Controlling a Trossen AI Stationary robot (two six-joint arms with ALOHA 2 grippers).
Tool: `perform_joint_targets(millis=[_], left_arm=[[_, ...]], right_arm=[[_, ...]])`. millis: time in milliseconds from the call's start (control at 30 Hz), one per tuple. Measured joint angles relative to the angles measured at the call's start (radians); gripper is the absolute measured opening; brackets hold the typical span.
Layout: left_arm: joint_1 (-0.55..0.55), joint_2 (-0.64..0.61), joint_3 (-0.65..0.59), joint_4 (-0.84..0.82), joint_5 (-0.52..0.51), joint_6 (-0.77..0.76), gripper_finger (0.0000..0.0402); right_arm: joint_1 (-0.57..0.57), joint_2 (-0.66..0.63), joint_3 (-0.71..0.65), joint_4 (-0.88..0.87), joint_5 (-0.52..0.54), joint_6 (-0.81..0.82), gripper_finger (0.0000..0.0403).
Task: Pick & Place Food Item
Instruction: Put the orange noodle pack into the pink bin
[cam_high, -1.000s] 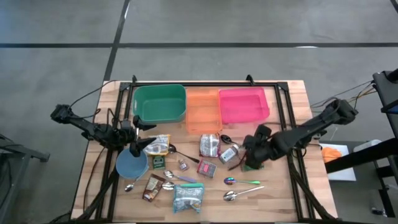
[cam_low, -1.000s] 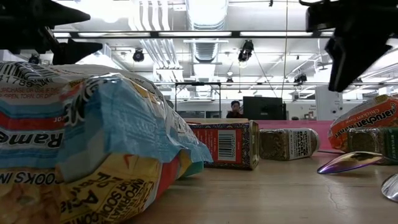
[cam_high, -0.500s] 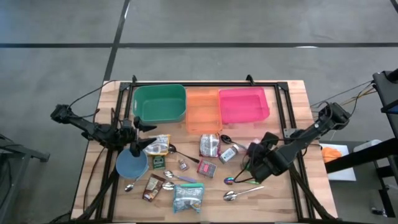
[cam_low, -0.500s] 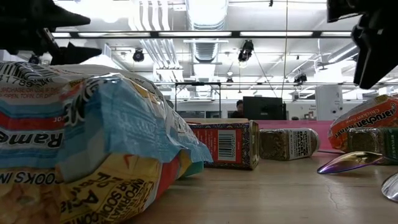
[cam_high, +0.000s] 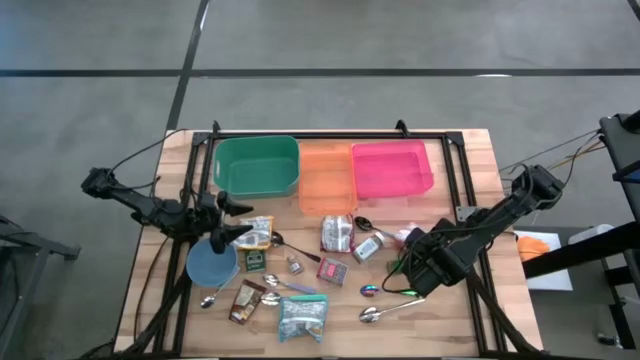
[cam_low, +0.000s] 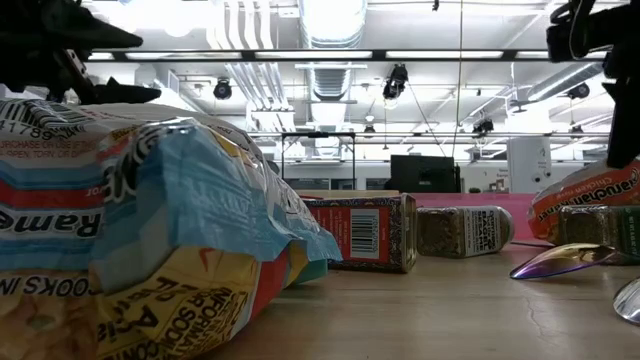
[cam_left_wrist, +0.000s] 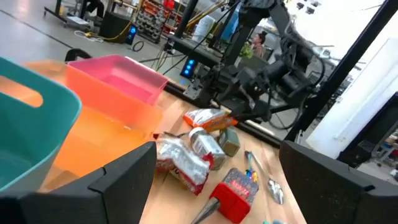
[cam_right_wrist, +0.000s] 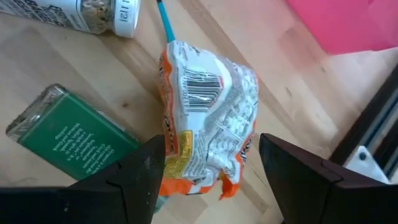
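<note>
An orange-and-white ramen packet (cam_right_wrist: 208, 106) lies flat on the wooden table beside a green box (cam_right_wrist: 68, 140) and shows at the right of the low view (cam_low: 590, 195). My right gripper (cam_right_wrist: 211, 186) hangs open above it, pointing steeply down, one finger to each side and clear of it; in the high view it is right of centre (cam_high: 418, 268). My left gripper (cam_high: 232, 232) waits open and level at the table's left, near a yellow packet (cam_high: 258, 233), with nothing between its fingers (cam_left_wrist: 217, 180).
Green (cam_high: 257, 165), orange (cam_high: 325, 178) and pink (cam_high: 392, 168) bins line the far side. A blue bowl (cam_high: 212, 262), a silver packet (cam_high: 337, 233), a jar (cam_right_wrist: 93, 12), a red box (cam_high: 332, 270), spoons (cam_high: 392, 292) and a ramen bag (cam_high: 303, 318) lie scattered mid-table.
My right gripper has swung toward the table's near right corner, sinking a little, and its wrist has rolled. It stays open.
</note>
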Motion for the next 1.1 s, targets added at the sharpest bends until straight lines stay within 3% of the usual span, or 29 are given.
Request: perform_joint_targets(millis=[800, 933, 1100], left_arm=[[0.0, 0.0, 0.22, -0.14, 0.023, 0.055, 0.034], [0.0, 0.0, 0.255, -0.176, 0.022, 0.055, 0.034], [0.0, 0.0, 0.276, -0.189, 0.022, 0.059, 0.034]], right_arm=[[-0.001, 0.0, -0.143, 0.148, -0.02, 0.093, 0.0252], [-0.001, 0.0, -0.143, 0.149, -0.02, 0.102, 0.0207], [-0.001, 0.0, -0.143, 0.154, -0.021, 0.133, 0.0118]])
